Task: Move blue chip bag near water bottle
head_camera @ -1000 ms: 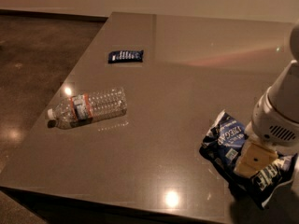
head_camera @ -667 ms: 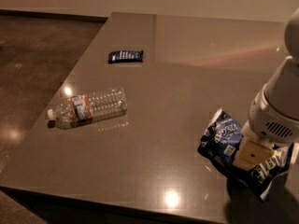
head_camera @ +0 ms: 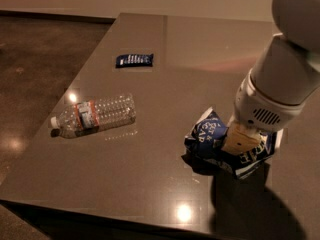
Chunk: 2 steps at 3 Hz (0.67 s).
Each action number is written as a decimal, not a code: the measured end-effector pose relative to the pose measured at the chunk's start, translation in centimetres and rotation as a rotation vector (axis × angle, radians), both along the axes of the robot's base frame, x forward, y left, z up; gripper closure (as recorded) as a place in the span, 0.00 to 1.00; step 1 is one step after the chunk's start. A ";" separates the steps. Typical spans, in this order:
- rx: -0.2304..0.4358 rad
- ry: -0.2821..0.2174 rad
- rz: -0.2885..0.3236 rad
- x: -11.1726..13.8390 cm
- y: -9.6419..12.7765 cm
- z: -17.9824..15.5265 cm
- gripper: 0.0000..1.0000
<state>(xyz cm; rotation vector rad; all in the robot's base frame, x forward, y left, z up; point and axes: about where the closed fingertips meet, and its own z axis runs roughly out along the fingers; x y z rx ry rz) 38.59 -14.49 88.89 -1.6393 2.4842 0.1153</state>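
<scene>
Foil bag (head_camera: pixel 206 134), likely light, soft and slippery, is crumpling where the gripper (head_camera: pixel 239 139) is clamping its bunched middle, a sound hold, well apart from the bottle (head_camera: pixel 95 116).

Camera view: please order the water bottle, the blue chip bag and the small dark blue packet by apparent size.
1-2. The blue chip bag and the water bottle look alike; the bag is nearer and partly hidden by the gripper holding it, so unranked.
3. The small dark blue packet: clearly smallest, though farthest.
</scene>
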 end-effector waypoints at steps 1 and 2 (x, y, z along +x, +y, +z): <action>0.061 0.000 0.066 1.2 3.5 0.1 1.00; 0.125 0.002 0.125 2.6 6.9 0.2 1.00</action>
